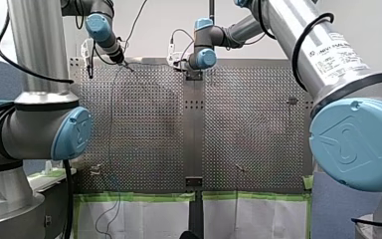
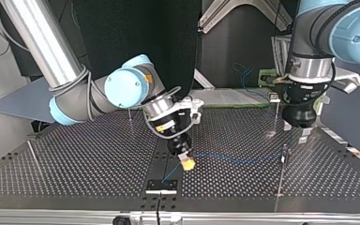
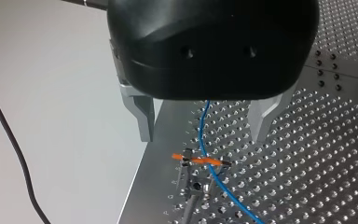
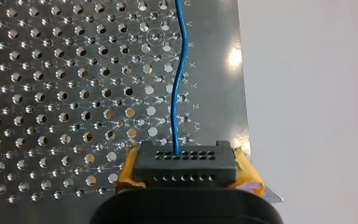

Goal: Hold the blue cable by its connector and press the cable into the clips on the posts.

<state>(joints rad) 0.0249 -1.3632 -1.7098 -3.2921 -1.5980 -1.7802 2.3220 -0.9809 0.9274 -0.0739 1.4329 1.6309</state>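
The blue cable [image 4: 177, 88] runs out of a black connector [image 4: 186, 163], and my right gripper [image 4: 186, 171] is shut on that connector with its yellow pads [image 4: 127, 169]. In the top view my right gripper [image 2: 186, 161] is low over the table's middle. From there the cable [image 2: 234, 159] stretches to a thin post [image 2: 285, 157]. My left gripper [image 3: 203, 139] is open, its metal fingers [image 3: 142, 119] on either side of the cable [image 3: 204, 126]. Just ahead of them the cable crosses an orange-marked clip [image 3: 200, 161] on a post. In the top view my left gripper [image 2: 300, 130] hangs above that post.
Several more thin posts stand on the perforated table [image 2: 75, 164], one [image 2: 275, 101] behind my left gripper, one [image 2: 130, 115] near my right arm's wrist, one leaning [image 2: 33, 157] at the top view's left. A black bracket [image 2: 161, 185] sits at the near edge. Green tape [image 1: 139, 196] lines the table's edge.
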